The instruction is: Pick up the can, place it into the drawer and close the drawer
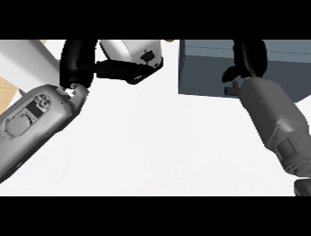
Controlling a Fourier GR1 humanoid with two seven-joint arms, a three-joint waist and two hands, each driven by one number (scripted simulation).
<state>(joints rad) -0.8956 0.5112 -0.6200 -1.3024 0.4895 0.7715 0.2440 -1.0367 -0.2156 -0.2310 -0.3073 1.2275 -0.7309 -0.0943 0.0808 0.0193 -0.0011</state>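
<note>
While the slate-blue, boxy drawer (253,69) sits at the white table's (158,147) far edge, the left robot hand (110,69) curls around the smooth silver can (132,50); the right robot hand (248,57) points its fingers away over the drawer, and I cannot tell their spread.

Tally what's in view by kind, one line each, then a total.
Cans: 1, silver can held by the left hand
Drawer units: 1, grey-blue drawer unit
Hands: 2, the left one, and the right hand over the drawer unit
Counters: 1, white counter
Total: 5
</note>
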